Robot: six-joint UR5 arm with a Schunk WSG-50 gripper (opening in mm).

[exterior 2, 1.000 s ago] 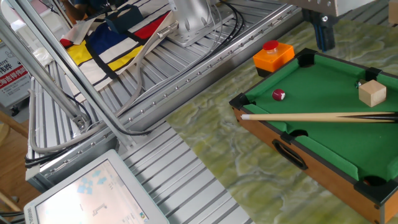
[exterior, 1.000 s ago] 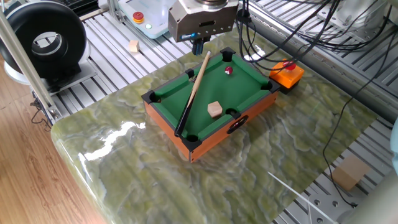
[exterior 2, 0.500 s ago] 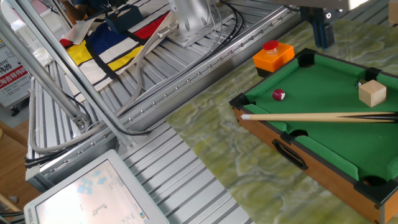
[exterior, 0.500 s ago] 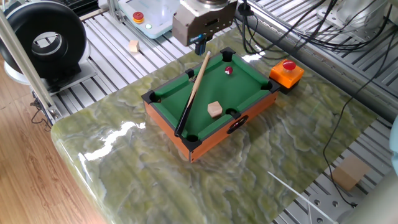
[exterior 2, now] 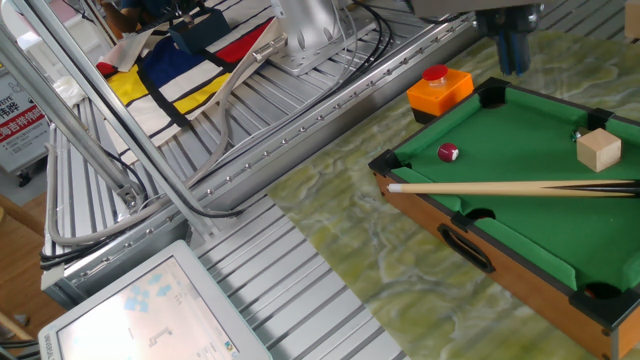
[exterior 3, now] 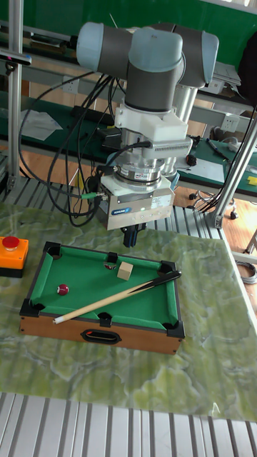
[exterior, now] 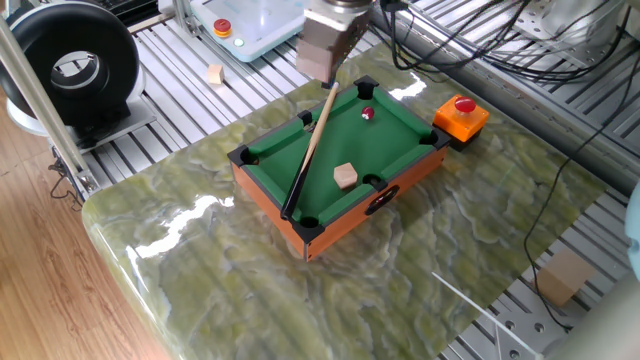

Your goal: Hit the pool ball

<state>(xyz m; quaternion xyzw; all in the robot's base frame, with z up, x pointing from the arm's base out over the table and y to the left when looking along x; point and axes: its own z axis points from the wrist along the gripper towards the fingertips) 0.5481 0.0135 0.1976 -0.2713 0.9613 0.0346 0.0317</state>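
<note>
On the green felt of the toy pool table [exterior 2: 540, 215], near one end, the pool ball [exterior 2: 448, 152] is seen just beside the cue [exterior 2: 500, 187] tip, not touching. Judged light, hard, glossy, free-rolling; the cue is best gripped mid-shaft. Gripper [exterior 3: 130, 236] hovers above; it is nearly closed.

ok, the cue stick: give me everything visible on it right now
The cue stick is a thin tapered rod, pale wood along most of its length, dark at the thick butt. It lies diagonally across the mini pool table, both ends resting on rails, the butt at a corner pocket. The pool ball sits close beside its pale tip, apart from it. The gripper hovers above, not touching.
</note>
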